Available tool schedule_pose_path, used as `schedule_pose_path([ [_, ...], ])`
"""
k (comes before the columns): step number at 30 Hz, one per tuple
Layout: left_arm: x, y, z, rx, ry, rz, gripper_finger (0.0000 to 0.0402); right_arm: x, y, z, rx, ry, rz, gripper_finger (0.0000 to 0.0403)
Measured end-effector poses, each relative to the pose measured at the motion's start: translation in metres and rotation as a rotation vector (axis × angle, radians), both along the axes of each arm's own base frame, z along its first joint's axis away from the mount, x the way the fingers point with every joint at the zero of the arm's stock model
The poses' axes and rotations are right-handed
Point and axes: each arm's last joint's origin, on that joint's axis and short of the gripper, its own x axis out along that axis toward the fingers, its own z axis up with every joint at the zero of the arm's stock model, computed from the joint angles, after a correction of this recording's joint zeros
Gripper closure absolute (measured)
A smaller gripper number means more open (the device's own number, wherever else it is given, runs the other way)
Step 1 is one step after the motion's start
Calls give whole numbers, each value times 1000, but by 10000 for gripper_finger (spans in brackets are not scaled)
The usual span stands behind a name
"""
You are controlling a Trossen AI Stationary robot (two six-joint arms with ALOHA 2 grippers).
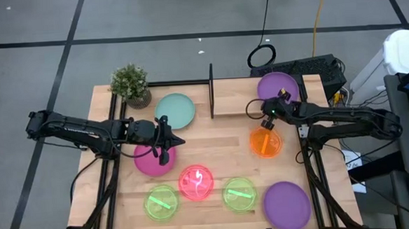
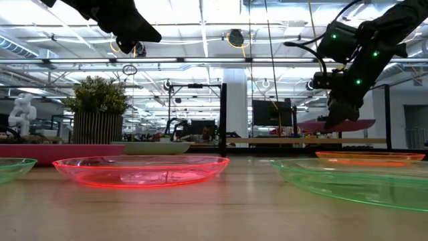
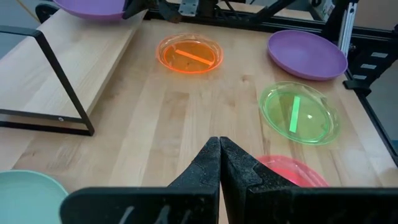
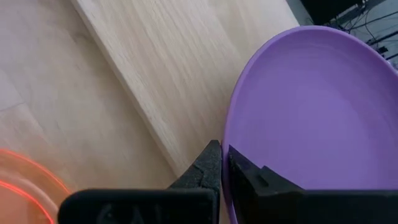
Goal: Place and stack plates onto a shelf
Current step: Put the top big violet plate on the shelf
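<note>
While gripping purple plate [image 4: 311,106], right gripper [image 4: 222,155] overhangs shelf [image 4: 180,68].

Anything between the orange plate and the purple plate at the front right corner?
Nothing: in the high view, bare tabletop separates the orange plate from the front purple plate. The left wrist view shows the same.

Overhead camera looks straight down on the whole surface [image 1: 213,138]; a low camera sights level across it into the room; both wrist cameras peer close past their fingers, sharing the orange plate [image 3: 189,54].
</note>
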Motion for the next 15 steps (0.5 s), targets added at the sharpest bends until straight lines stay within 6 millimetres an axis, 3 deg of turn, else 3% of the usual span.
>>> schedule_pose_path([
  [15, 0, 0, 0, -1, 0, 0, 400, -6, -5, -12, 40, -36, -6, 401],
])
